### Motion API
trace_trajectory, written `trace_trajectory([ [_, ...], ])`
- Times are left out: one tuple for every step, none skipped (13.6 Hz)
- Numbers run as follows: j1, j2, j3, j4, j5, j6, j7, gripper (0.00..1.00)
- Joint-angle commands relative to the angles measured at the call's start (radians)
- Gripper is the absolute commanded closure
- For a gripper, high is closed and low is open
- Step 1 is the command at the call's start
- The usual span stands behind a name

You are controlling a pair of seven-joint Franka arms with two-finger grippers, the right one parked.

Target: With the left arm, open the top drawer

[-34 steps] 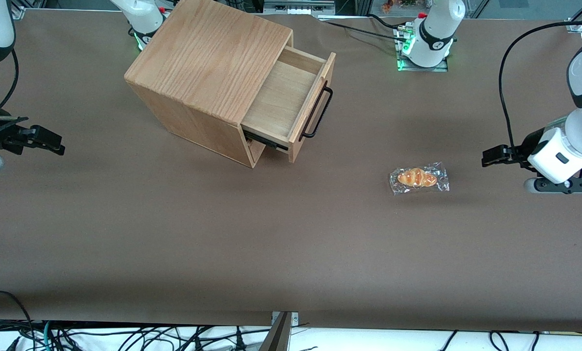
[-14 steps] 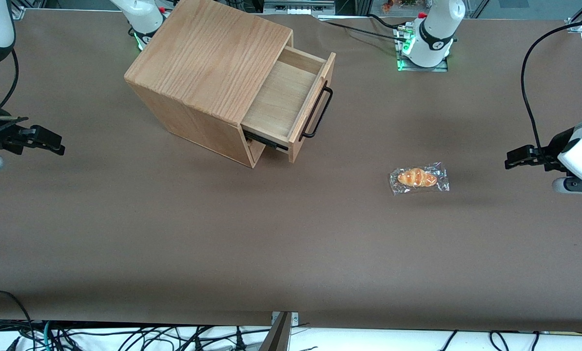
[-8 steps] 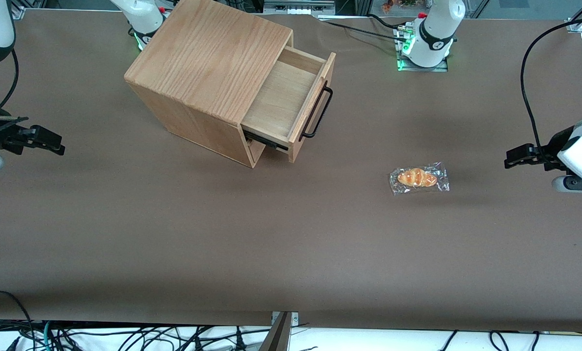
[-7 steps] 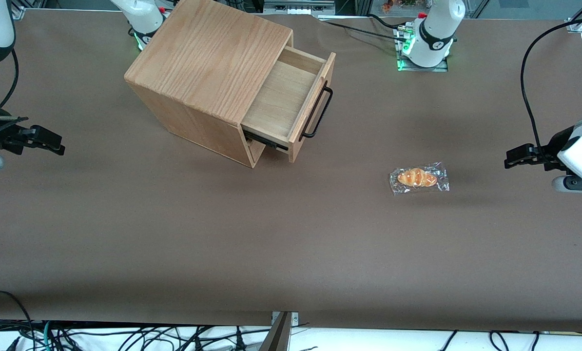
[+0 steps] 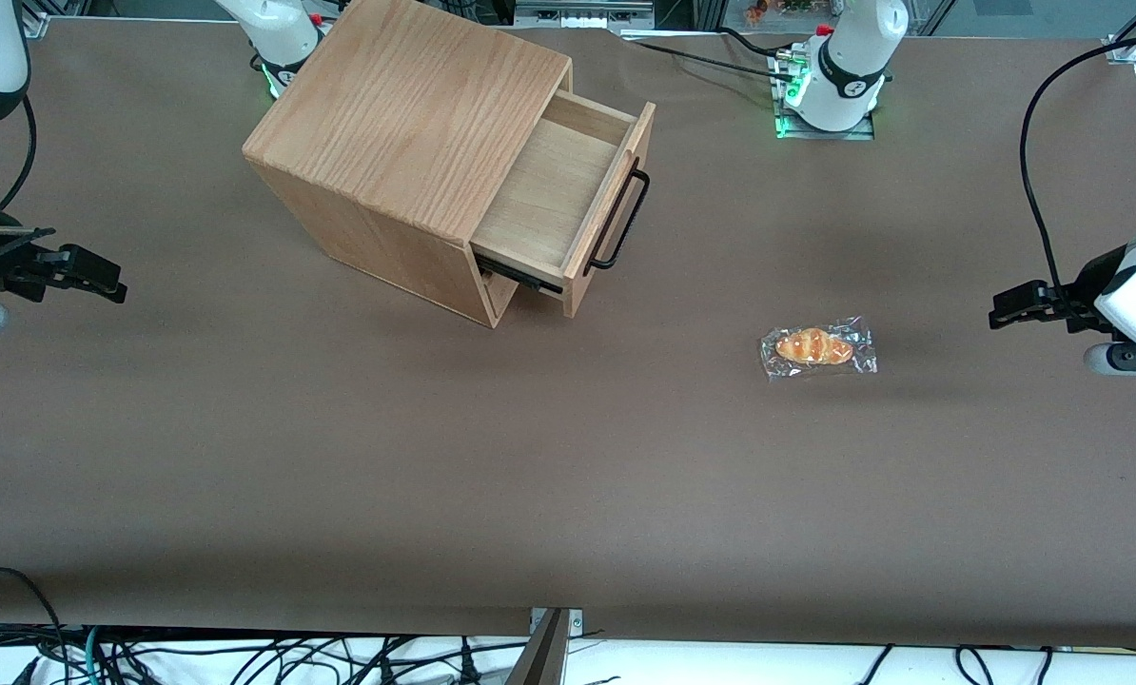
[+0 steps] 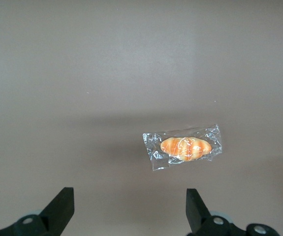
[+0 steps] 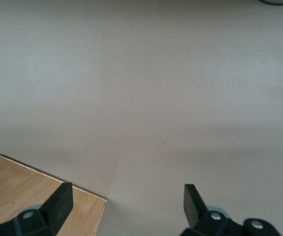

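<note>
Since two and a half seconds ago, our left arm [image 5: 1134, 295] has pulled back toward the right edge of the front frame, and over the last half second it has barely shifted. Its gripper [image 5: 998, 314] now hangs above the brown table [image 5: 568, 476] at the working arm's end, well apart from the cabinet [image 5: 406, 143]. In the left wrist view we see the two black fingers [image 6: 62, 209] spread wide with nothing between them, only bare table and the wrapped bread roll [image 6: 185, 148].

We find the top drawer [image 5: 558, 190] in the upper middle of the front frame, slid well out of the oak cabinet, its pale wooden floor showing and nothing visible inside. Its long black bar handle [image 5: 622, 219] runs along the drawer front, facing the working arm's end of the table. A dark slide rail shows under the drawer's nearer side.

The bread roll in its clear wrapper [image 5: 818, 348] lies flat on the table, nearer to the front camera than the drawer and between the cabinet and our gripper, touching neither. The arm's black cable [image 5: 1029, 152] loops up over the table at the right of the frame.
</note>
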Motion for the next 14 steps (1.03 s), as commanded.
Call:
trace_trajectory([
  [0.003, -0.009, -0.003, 0.009, 0.017, -0.01, 0.021, 0.0],
  [0.003, -0.009, -0.001, 0.009, 0.017, -0.01, 0.021, 0.0],
  [0.004, -0.009, -0.001, 0.009, 0.018, -0.012, 0.021, 0.0],
  [0.003, -0.009, -0.001, 0.009, 0.018, -0.018, 0.021, 0.0],
  [0.004, -0.011, 0.0, 0.009, 0.018, -0.035, 0.021, 0.0],
  [0.004, -0.011, 0.0, 0.009, 0.018, -0.046, 0.021, 0.0],
  [0.004, -0.011, 0.0, 0.009, 0.018, -0.052, 0.021, 0.0],
  [0.004, -0.011, 0.0, 0.009, 0.018, -0.059, 0.022, 0.0],
  [0.004, -0.011, 0.002, 0.011, 0.018, -0.075, 0.022, 0.0],
  [0.004, -0.011, 0.0, 0.027, 0.018, -0.081, 0.021, 0.0],
  [0.004, -0.009, 0.0, 0.046, 0.018, -0.09, 0.021, 0.0],
  [0.004, -0.008, 0.0, 0.049, 0.02, -0.101, 0.021, 0.0],
  [0.004, -0.008, 0.002, 0.049, 0.02, -0.102, 0.021, 0.0],
  [0.004, -0.009, 0.0, 0.049, 0.029, -0.102, 0.021, 0.0],
])
